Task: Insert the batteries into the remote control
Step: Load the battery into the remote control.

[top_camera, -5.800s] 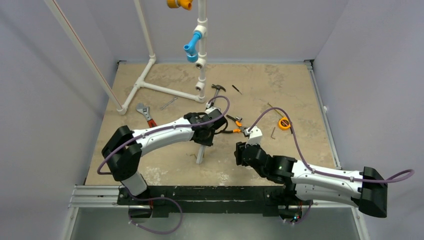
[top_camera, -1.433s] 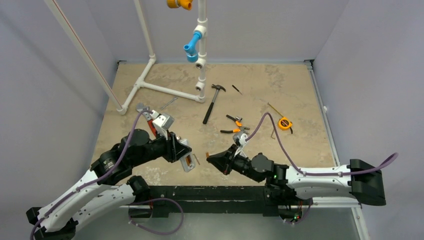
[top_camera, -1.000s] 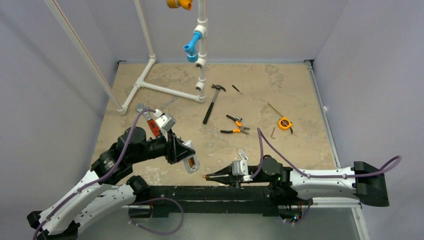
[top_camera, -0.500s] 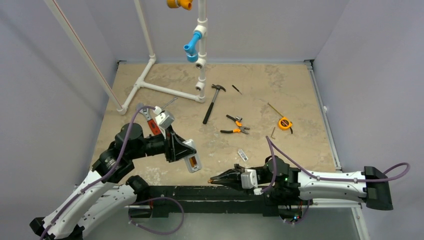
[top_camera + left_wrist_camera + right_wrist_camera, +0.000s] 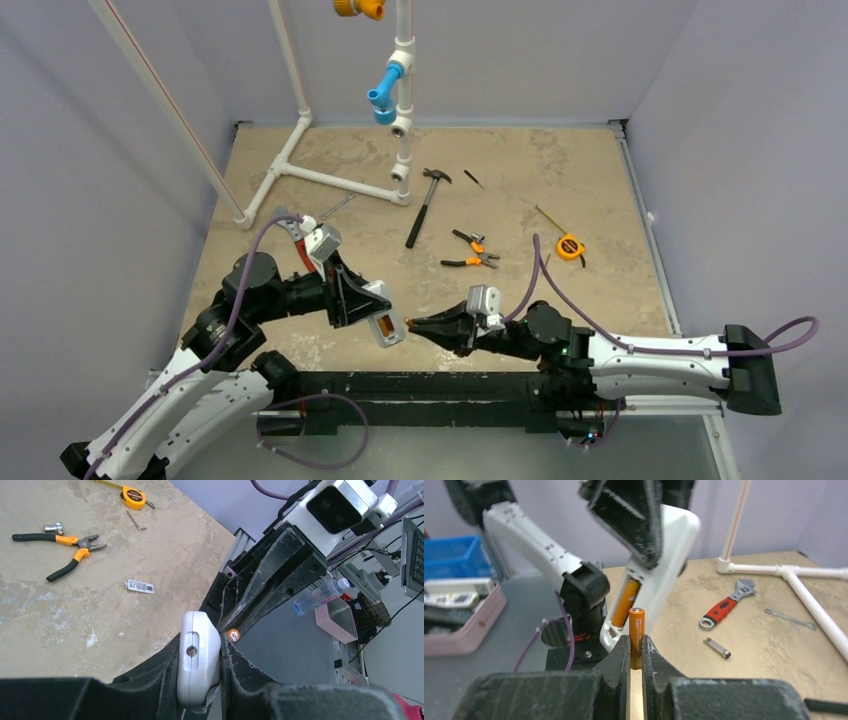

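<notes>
My left gripper (image 5: 375, 310) is shut on the white remote control (image 5: 383, 322) and holds it tilted above the table's near edge, its open back recess facing the right arm. One orange battery (image 5: 625, 602) sits in the recess. My right gripper (image 5: 636, 642) is shut on a second orange battery (image 5: 636, 635), which stands upright between the fingers. Its top is just in front of the remote (image 5: 664, 565), close to the recess. In the left wrist view the remote (image 5: 199, 665) is clamped between my fingers and the battery's end (image 5: 233, 635) shows right beside it.
A hammer (image 5: 424, 205), orange-handled pliers (image 5: 468, 256) and a yellow tape measure (image 5: 569, 247) lie mid-table. A white pipe frame (image 5: 330, 178) stands at the back left. A red wrench (image 5: 724, 607) and a small silvery piece (image 5: 716, 648) lie near the left arm.
My right gripper has lifted from low at the table's near edge and brought the battery's tip up to the remote. My left gripper has kept the remote almost still.
</notes>
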